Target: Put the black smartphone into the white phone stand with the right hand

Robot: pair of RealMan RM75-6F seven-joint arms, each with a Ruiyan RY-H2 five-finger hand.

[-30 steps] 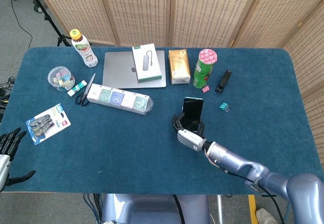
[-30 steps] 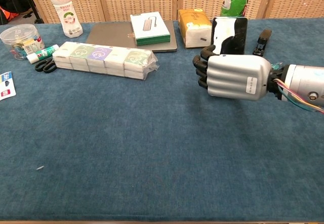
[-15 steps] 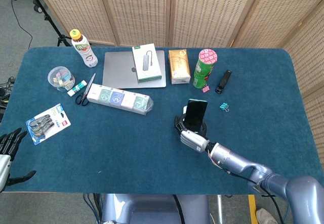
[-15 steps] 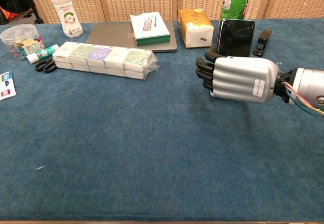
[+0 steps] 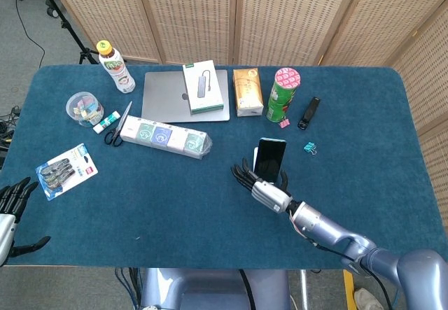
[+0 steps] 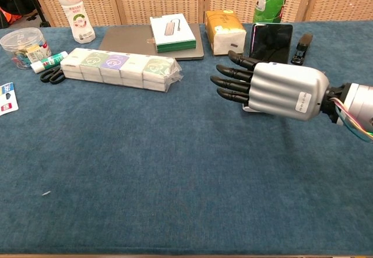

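Two views agree: the phone [image 5: 269, 159] stands upright on the worktop [image 5: 350, 128], propped near-vertical, just beyond my right robot hand [image 5: 260, 184]. That robot hand is released, fingers [image 6: 233, 83] stretched out flat and apart, holding nothing. From the chest view the phone [image 6: 271, 43] shows above the knuckles at about 1 o'clock from the hand. The stand itself I cannot make out; a sliver of white below the palm in the chest view may be its base, but the hand covers it.

Judgement: the placing step looks done or nearly so, and the step in hand is the let-go and withdrawal. The next move calls for drawing the right robot hand back toward 5 o'clock, low and straight, without brushing the phone's lower edge, since a nudge could tip it.

My left robot hand [image 5: 12, 198] sits at the worktop's 8 o'clock corner, fingers apart, empty, well away from the work.
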